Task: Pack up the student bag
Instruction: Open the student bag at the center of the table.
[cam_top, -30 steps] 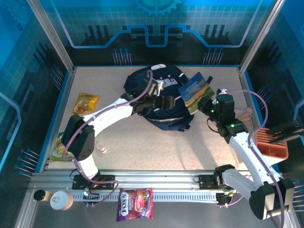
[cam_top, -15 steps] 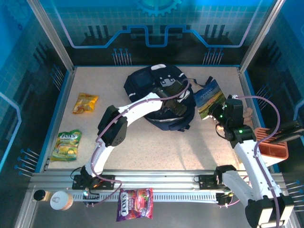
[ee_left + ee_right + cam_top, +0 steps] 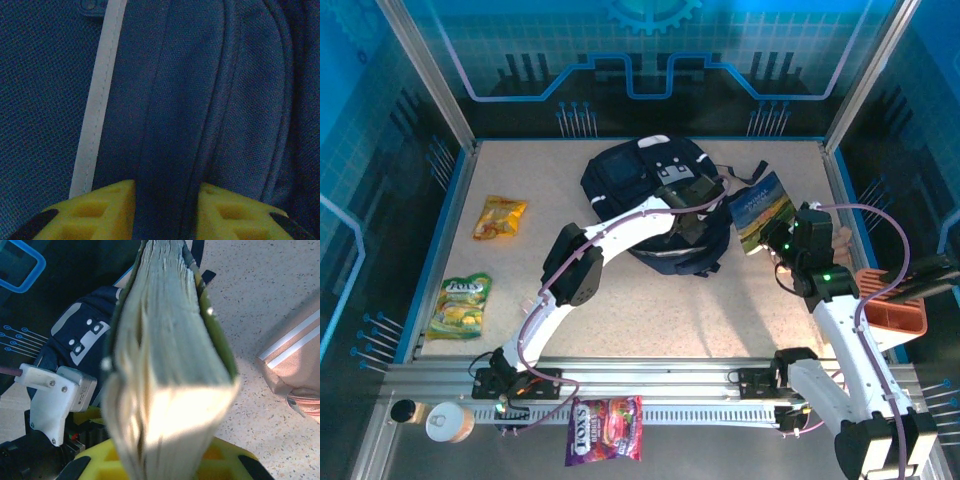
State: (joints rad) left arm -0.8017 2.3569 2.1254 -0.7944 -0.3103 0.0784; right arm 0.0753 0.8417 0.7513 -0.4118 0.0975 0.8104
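The student bag (image 3: 620,180), dark navy with a grey-white patch, lies at the back middle of the table. My left gripper (image 3: 695,225) is down on its right side. In the left wrist view the yellow fingers (image 3: 105,210) press on either side of a raised fold of the bag's fabric (image 3: 200,90), with the left gripper (image 3: 167,210) closing on it. To the right of the bag, my right gripper (image 3: 782,240) holds a thick book (image 3: 760,208) off the table. The book's page edges (image 3: 170,365) rise from the right gripper (image 3: 170,460), beside the bag (image 3: 75,335).
An orange snack pack (image 3: 500,216) and a green one (image 3: 457,303) lie at the table's left. A purple sweets pack (image 3: 605,429) and a cup (image 3: 448,422) sit by the front rail. A pink pouch (image 3: 295,375) and an orange tray (image 3: 892,303) are at the right.
My left gripper slid right across the bag and is closing its fingers onto a fold of fabric. The right arm drew the book back to the right, away from the bag.
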